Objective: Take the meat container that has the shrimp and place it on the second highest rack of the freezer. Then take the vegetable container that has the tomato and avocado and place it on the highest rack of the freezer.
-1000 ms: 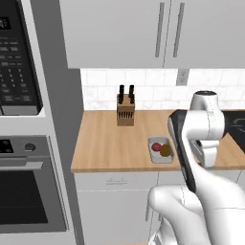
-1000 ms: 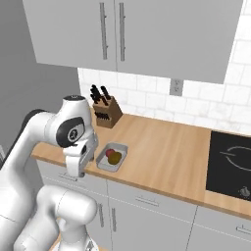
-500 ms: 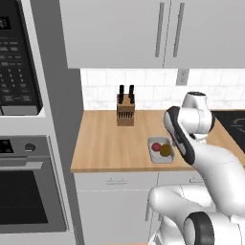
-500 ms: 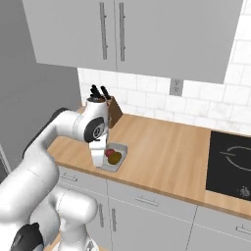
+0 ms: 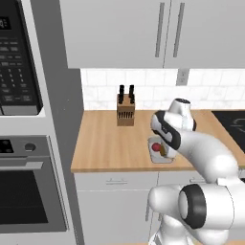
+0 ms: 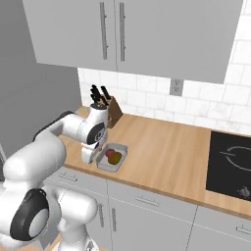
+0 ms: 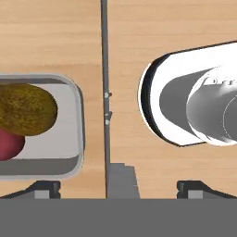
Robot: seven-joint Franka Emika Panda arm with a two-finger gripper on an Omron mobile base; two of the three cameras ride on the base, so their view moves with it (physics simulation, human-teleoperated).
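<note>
With jaws wide open beside the tray (image 7: 69,166) at the frame's left, closing now would likely miss its rim.

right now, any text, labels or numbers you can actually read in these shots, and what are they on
No text can be read for sure.
Microwave control panel: a small lit display at its top and rows of pale button markings, all too blurred to read.
Oven panel: a small display and a knob, nothing readable.
Knife block, grey container, cabinets, wall outlet and cooktop: no lettering visible.
</note>
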